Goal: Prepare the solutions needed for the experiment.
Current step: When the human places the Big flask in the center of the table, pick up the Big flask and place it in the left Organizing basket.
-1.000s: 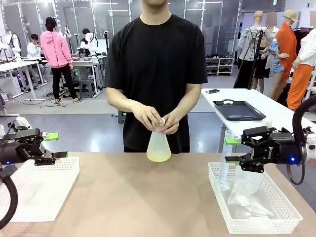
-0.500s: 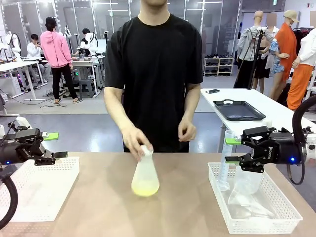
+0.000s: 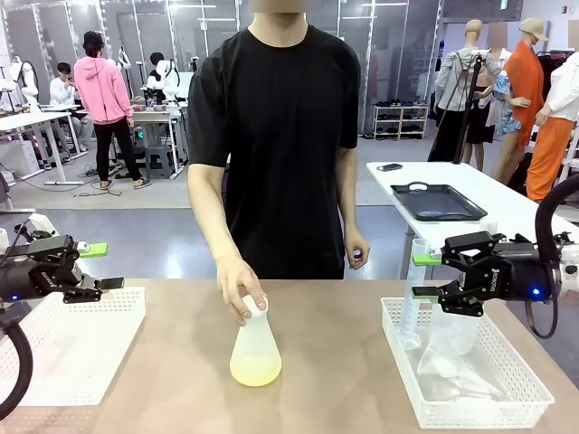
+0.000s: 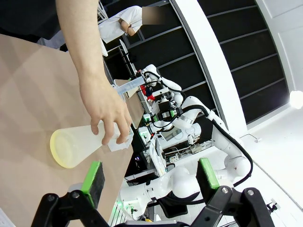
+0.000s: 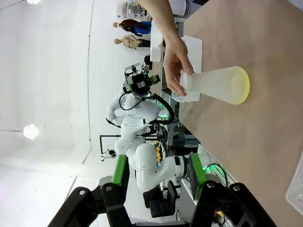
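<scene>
A translucent conical flask [image 3: 255, 344] stands on the brown table near the middle, with the solutions [image 3: 255, 370] as a shallow pale yellow layer at its bottom. The person's hand [image 3: 241, 296] grips the flask's neck from above. My left gripper [image 3: 104, 266] hovers open over the left basket, well left of the flask. My right gripper [image 3: 423, 275] hovers open above the right basket, nothing between its fingers. In the left wrist view the flask [image 4: 80, 144] lies beyond my open left gripper [image 4: 150, 176]. The right wrist view shows the flask [image 5: 215, 84] far past my open right gripper [image 5: 158, 174].
A white mesh basket [image 3: 81, 334] sits at the table's left. Another basket [image 3: 534, 384] at the right holds a clear measuring cylinder [image 3: 414, 303] and a clear flask [image 3: 450, 348]. The person stands at the far edge, the other hand [image 3: 356, 255] hanging at the side.
The person has brought the flask from the far edge toward me and to the left, now holding it with one hand; the other hand dropped. Both grippers stayed still.
</scene>
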You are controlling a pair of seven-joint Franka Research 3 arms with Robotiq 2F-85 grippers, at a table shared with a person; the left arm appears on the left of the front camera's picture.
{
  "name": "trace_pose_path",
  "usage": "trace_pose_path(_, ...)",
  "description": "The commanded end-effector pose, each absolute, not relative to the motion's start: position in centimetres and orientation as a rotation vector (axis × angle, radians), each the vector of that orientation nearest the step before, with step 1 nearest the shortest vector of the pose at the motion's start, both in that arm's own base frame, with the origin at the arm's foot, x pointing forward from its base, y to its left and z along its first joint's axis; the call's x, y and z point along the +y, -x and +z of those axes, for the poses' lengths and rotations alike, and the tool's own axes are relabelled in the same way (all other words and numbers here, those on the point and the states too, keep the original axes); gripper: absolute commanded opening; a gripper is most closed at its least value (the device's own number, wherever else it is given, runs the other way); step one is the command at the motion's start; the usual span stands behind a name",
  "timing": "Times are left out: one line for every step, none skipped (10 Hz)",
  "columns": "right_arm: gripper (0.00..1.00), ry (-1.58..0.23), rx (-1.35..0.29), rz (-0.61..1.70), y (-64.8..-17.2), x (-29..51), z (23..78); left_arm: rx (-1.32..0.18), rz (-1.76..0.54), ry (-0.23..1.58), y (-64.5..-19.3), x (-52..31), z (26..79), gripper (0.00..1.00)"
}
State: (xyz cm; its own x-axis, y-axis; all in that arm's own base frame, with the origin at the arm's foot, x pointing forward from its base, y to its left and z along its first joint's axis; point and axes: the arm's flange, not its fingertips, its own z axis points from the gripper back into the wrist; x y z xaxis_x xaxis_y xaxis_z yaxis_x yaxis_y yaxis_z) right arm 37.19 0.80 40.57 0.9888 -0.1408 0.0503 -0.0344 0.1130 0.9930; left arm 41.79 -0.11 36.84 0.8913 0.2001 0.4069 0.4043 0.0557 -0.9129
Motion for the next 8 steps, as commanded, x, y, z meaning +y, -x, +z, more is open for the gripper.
trace_pose_path(0.64,-1.458,-0.154,-0.074,-37.2,0.8,40.8,-0.495,-0.169,1.515,-41.9,-0.1,36.9,1.00)
trace_pose_path(0.64,-1.458,-0.154,-0.074,-37.2,0.8,40.8,-0.495,-0.169,1.515,-41.9,-0.1,36.9,1.00)
trace_pose_path(0.64,-1.458,-0.154,-0.074,-37.2,0.8,40.8,-0.495,-0.169,1.515,-41.9,-0.1,36.9,1.00)
trace_pose_path(0.64,-1.458,-0.154,-0.074,-37.2,0.8,40.8,-0.495,-0.169,1.515,-41.9,-0.1,36.9,1.00)
trace_pose_path(0.64,-1.458,-0.154,-0.074,-37.2,0.8,40.8,-0.495,-0.169,1.515,-41.9,-0.1,36.9,1.00)
trace_pose_path(0.64,-1.458,-0.154,-0.074,-37.2,0.8,40.8,-0.494,-0.165,1.527,-41.8,-0.1,36.8,1.00)
trace_pose_path(0.64,-1.458,-0.154,-0.074,-37.2,0.8,40.8,-0.514,-0.248,1.494,-42.3,-0.3,37.3,1.00)
trace_pose_path(0.64,-1.458,-0.154,-0.074,-37.2,0.8,40.8,-0.557,-0.342,1.431,-43.0,-0.6,37.9,1.00)
